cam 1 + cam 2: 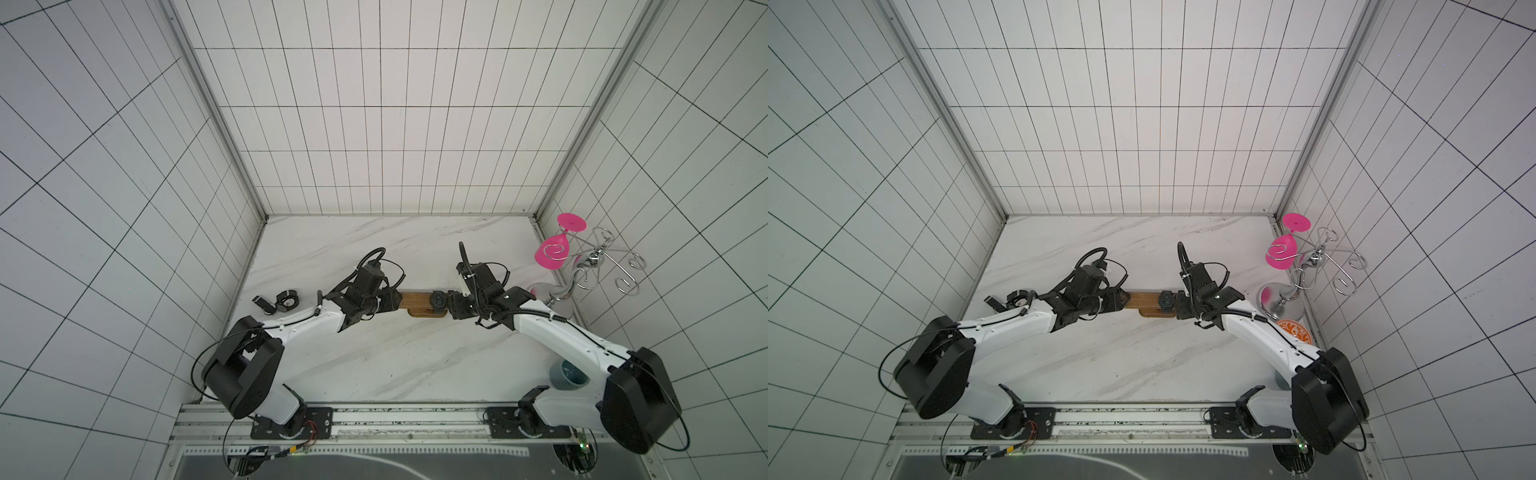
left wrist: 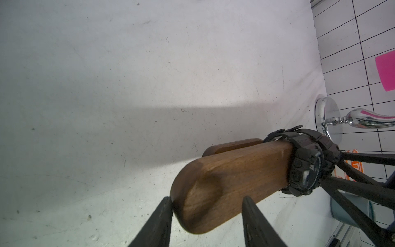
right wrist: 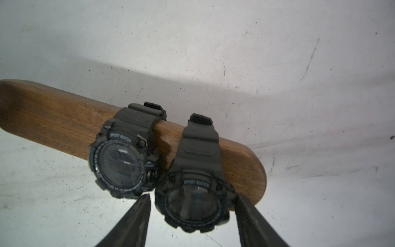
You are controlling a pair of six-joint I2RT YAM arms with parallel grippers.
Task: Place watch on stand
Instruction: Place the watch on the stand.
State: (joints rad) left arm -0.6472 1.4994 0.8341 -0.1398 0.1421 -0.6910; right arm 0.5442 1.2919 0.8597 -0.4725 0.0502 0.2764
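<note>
In both top views the brown wooden stand (image 1: 415, 299) (image 1: 1142, 300), a long round-ended bar on an oval base, sits mid-worktop between the left end effector (image 1: 397, 300) and the right end effector (image 1: 451, 302). A loose black watch (image 1: 286, 300) lies near the left edge of the white marble worktop (image 1: 374, 365). The left wrist view shows the left end effector (image 2: 207, 200) pinching the bar's rounded end. In the right wrist view an inner black sport watch (image 3: 121, 162) and an outer black sport watch (image 3: 198, 149) ring the bar, and the right end effector (image 3: 192, 197) stands spread, its fingers (image 3: 139, 213) flanking the outer one's case.
</note>
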